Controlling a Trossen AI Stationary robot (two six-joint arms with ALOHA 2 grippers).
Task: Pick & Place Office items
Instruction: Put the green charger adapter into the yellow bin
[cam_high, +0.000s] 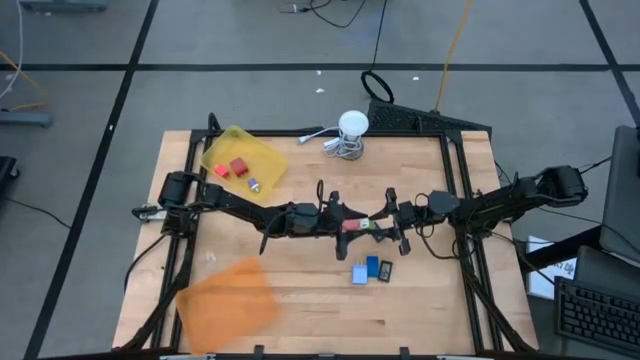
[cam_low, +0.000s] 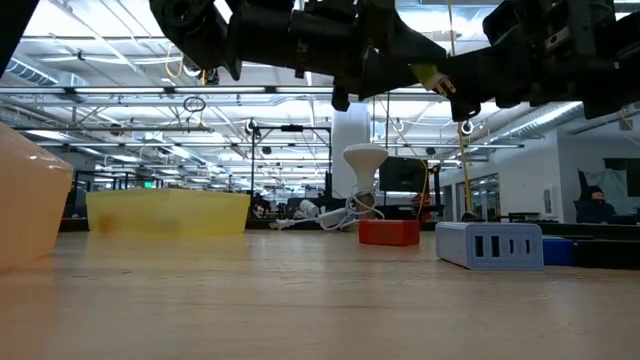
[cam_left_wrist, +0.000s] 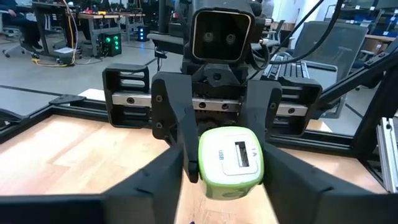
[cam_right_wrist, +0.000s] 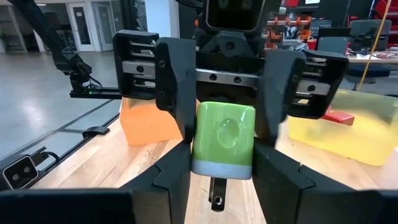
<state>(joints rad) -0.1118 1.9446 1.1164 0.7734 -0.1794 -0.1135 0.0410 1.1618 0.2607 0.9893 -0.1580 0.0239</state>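
Two trays lay on the table: one yellow tray (cam_high: 262, 152) at upper left and one orange tray (cam_high: 228, 305) at lower left. Three small pieces sat in the yellow one: two red, a red block (cam_high: 238, 167) and a smaller red piece (cam_high: 220, 171), and one grey piece (cam_high: 254, 183). Three more sat at lower centre: one pale blue charger (cam_high: 360, 273), one blue piece (cam_high: 373, 266) and one dark piece (cam_high: 386, 269). One green charger (cam_left_wrist: 231, 160) hung at centre between two grippers, the left gripper (cam_high: 345, 222) and the right gripper (cam_high: 375, 225). One white round object (cam_high: 351, 126) stood at top centre.
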